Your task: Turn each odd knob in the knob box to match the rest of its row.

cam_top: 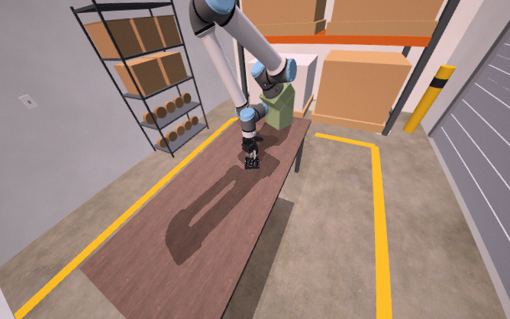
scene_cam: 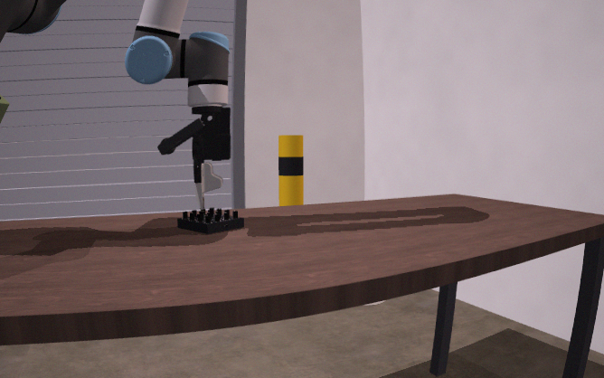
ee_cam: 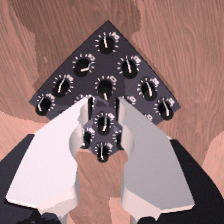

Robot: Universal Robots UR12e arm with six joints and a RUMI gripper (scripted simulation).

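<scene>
Knob box (ee_cam: 106, 80) markings show only from the wrist (elsewhere tiny); end effector (ee_cam: 104, 111) narrowly open, straddling knobs.

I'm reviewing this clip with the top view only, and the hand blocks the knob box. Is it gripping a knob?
Observer: Not that I can see. In the wrist view the hand is narrowly parted, with a knob in the gap between the white fingers.
Operator: How low is it?
Observer: The exterior view shows the fingertips about level with the knob tops on the knob box. I cannot tell if they touch.
Operator: Is the box square to the hand?
Observer: No, in the wrist view it sits corner-on, like a diamond.
</scene>
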